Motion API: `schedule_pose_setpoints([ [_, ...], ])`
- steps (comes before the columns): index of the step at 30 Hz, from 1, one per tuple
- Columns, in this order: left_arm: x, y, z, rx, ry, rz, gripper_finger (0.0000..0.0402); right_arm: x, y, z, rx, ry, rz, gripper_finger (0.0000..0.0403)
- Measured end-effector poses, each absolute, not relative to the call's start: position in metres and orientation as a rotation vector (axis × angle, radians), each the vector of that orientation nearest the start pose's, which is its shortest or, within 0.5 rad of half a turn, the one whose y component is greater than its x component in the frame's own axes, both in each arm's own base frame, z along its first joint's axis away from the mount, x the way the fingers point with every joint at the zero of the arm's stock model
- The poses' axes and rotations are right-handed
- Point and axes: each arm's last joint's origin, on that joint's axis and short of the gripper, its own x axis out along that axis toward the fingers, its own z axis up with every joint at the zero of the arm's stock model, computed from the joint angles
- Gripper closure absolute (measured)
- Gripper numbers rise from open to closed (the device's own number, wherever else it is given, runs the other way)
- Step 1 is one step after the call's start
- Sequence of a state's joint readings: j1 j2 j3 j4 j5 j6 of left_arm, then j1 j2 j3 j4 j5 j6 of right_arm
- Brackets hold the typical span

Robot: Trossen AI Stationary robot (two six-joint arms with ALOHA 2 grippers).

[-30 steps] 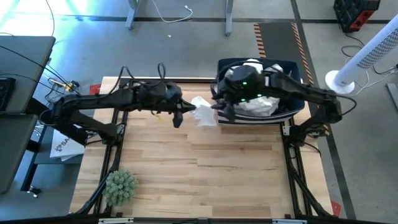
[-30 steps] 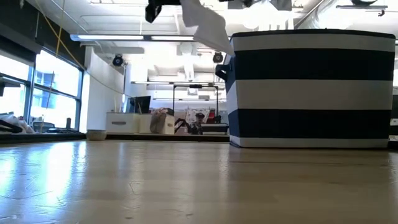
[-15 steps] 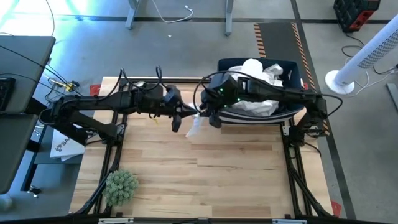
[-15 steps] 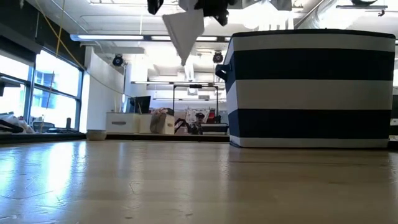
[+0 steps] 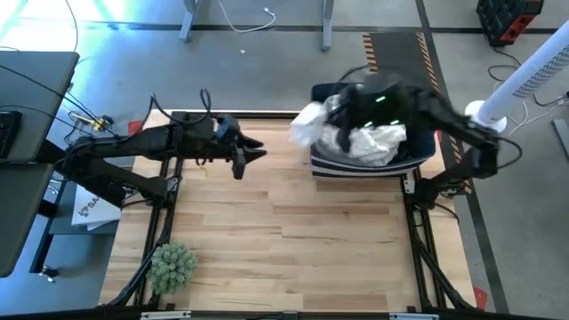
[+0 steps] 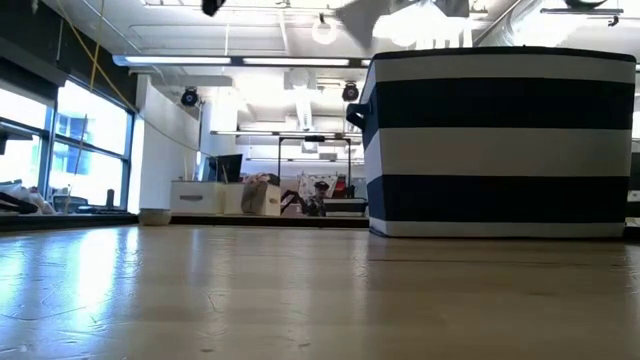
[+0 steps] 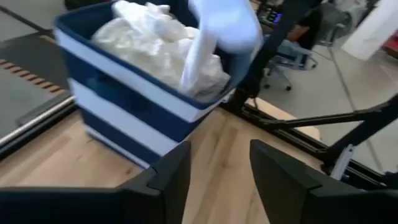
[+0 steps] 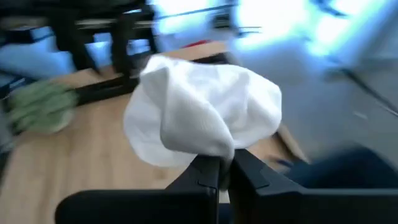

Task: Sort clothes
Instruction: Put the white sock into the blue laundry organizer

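A white garment [image 5: 308, 124] hangs bunched in the air beside the left rim of the navy-and-white striped bin [image 5: 331, 165], with my right gripper [image 8: 225, 163] shut on it. More white clothes [image 5: 373, 142] lie heaped inside the bin. The bin [image 6: 500, 140] stands on the far right of the table. My left gripper [image 5: 253, 153] hovers left of the bin, open, with nothing between its fingers [image 7: 177, 168]. In the left wrist view the garment [image 7: 224, 28] shows above the bin's near corner. My right gripper pinches a gathered fold of the white garment [image 8: 208, 149] between its two fingertips. The cloth billows out beyond the fingers in a rounded bunch; how many layers are caught I cannot tell. The garment is lifted clear of the table, at the height of the bin's rim.
A green spiky plant [image 5: 172, 267] sits at the table's near left corner. A white fan [image 5: 516, 80] stands off the table at the right. Bare wood [image 5: 293, 240] lies across the table's middle and near side.
My left gripper has opened, let go of the white garment and drawn back toward the table's left edge. My right gripper has shut on the garment and carried it up and toward the bin at the far right, so it no longer hangs between the two arms.
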State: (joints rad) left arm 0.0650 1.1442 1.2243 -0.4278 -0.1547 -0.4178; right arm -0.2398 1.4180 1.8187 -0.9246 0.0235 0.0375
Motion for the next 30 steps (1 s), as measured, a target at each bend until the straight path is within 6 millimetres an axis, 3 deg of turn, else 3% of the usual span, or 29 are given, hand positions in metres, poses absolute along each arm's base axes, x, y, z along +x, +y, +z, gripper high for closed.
schedule_pose_setpoints([
  [5, 0.219, 0.021, 0.397, -0.383, 0.295, 0.352, 0.0233, 0.182, -0.079, 0.484, 0.141, 0.561, -0.599, 0.0399],
  [10, 0.209, 0.021, 0.401, -0.373, 0.278, 0.403, 0.0236, 0.138, -0.097, 0.46, 0.301, 0.705, -0.892, 0.04],
  [13, 0.207, 0.022, 0.402, -0.369, 0.272, 0.418, 0.0236, 0.125, -0.111, 0.425, 0.479, 0.783, -1.044, 0.0401],
  [19, 0.207, 0.022, 0.401, -0.367, 0.277, 0.431, 0.0236, 0.106, -0.132, 0.326, 0.756, 1.043, -1.301, 0.0382],
  [22, 0.205, 0.022, 0.4, -0.379, 0.293, 0.439, 0.0236, 0.098, -0.132, 0.301, 0.809, 1.149, -1.293, 0.0353],
  [26, 0.197, 0.022, 0.4, -0.417, 0.295, 0.473, 0.0236, 0.095, -0.129, 0.305, 0.835, 1.215, -1.218, 0.0302],
  [30, 0.18, 0.022, 0.405, -0.424, 0.276, 0.507, 0.0236, 0.093, -0.122, 0.345, 0.821, 1.11, -1.103, 0.0257],
])
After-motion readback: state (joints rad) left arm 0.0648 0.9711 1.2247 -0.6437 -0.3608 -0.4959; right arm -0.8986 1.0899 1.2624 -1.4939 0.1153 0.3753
